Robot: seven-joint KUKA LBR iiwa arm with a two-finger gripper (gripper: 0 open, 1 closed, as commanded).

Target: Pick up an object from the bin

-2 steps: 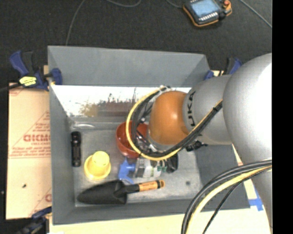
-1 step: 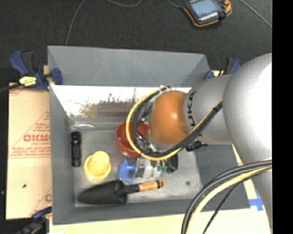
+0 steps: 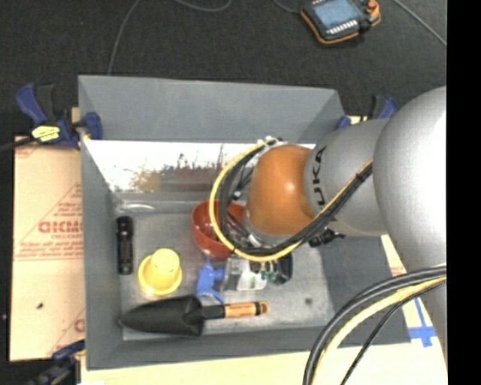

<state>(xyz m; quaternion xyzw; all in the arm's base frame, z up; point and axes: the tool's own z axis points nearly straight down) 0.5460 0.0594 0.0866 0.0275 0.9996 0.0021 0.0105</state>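
Arm (image 3: 391,180) and orange cover (image 3: 278,192) closest to the lens, above the middle of the bin (image 3: 203,113).
Under them my tool (image 3: 259,271) sits low beside a blue piece (image 3: 209,280) and a red bowl (image 3: 204,225); spread or pinching, I cannot tell. I'd settle on 1 of those 2, then lift straight, clear of the yellow cup (image 3: 160,271) and black trowel (image 3: 169,316).

Clearly a robotics lab or test cell: big grey industrial arm (image 3: 398,165) at the right, handheld control pendant (image 3: 340,16) lying on dark carpet (image 3: 188,37) at the top, thick cables (image 3: 353,310) at lower right, grey metal bin (image 3: 210,113) in the centre.
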